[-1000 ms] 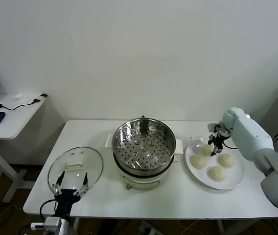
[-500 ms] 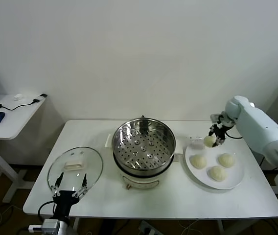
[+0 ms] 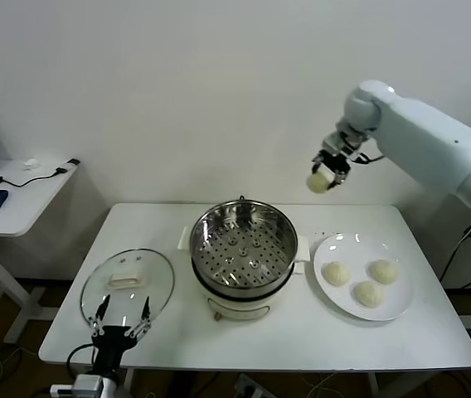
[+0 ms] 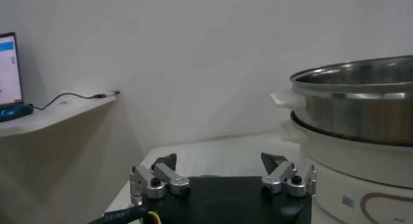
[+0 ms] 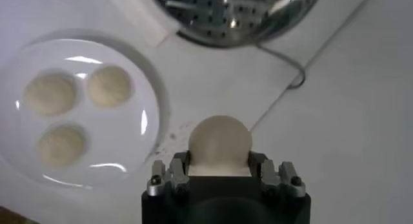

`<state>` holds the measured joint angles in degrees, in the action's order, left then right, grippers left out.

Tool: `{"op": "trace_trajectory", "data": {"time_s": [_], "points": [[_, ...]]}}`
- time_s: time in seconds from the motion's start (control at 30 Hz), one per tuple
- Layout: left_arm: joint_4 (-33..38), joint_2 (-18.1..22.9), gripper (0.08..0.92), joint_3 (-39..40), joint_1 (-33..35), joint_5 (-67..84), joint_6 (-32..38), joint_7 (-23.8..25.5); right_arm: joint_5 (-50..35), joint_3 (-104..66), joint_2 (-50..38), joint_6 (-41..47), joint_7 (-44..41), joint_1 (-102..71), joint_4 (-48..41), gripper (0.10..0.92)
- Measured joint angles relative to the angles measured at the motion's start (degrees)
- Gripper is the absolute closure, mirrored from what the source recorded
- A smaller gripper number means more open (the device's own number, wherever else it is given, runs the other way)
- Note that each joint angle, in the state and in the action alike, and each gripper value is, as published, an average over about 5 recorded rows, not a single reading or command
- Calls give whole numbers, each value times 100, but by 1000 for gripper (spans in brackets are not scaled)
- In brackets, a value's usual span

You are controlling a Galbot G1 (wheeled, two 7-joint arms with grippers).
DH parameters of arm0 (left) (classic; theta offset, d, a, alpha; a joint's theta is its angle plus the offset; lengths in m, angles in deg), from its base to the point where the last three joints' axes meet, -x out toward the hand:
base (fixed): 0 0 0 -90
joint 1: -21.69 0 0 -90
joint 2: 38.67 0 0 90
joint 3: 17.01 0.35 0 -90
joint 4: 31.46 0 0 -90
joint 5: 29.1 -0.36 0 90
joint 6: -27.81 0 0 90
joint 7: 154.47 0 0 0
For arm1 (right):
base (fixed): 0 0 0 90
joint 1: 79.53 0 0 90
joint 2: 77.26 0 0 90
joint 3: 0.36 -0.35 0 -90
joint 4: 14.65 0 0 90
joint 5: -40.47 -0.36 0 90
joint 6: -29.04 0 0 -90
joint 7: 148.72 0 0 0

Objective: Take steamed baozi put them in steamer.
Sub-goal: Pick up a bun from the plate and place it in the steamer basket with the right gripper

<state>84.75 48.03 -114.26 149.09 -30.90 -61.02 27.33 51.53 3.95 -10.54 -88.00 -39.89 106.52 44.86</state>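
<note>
One bun (image 3: 318,182) clamped in my right gripper (image 3: 327,174), high above the table | three on plate (image 3: 395,307) | steamer (image 3: 241,249) empty | left gripper (image 3: 120,314) idle, spread | soft dough could slip mid-carry

My right arm (image 3: 434,149) is smooth pale grey-white shell, thick and rounded, with a ball-like joint at the wrist end. Past that joint, my right gripper (image 3: 328,170) is a dark metal cluster with a thin black cable looping beside it. Up close, its body is a black block with silver finger mounts and small dark screws. My left gripper (image 4: 222,177) looks alike: black base, silver-grey fingers (image 4: 158,177) with round black screws, white lettering and a black cable beneath.
</note>
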Motion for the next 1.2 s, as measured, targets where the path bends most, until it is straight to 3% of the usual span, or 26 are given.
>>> {"op": "trace_trajectory", "data": {"time_s": [0.33,0.63,1.07,1.2], "points": [[118,2,177,-44,123,33,-43,-5,1189,-207,596,-617,239,-621,406,423],[168,1,177,-20,159,82,-105,-11,2050,-454,933,-939,446,-1303,191,423],[129,-5,177,-50,190,96,-120,-22,2430,-616,1179,-1096,603,-1769,-320,409],[110,-9,177,-52,194,96,-120,-22,2403,-620,1178,-1104,615,-1784,-353,325]]}}
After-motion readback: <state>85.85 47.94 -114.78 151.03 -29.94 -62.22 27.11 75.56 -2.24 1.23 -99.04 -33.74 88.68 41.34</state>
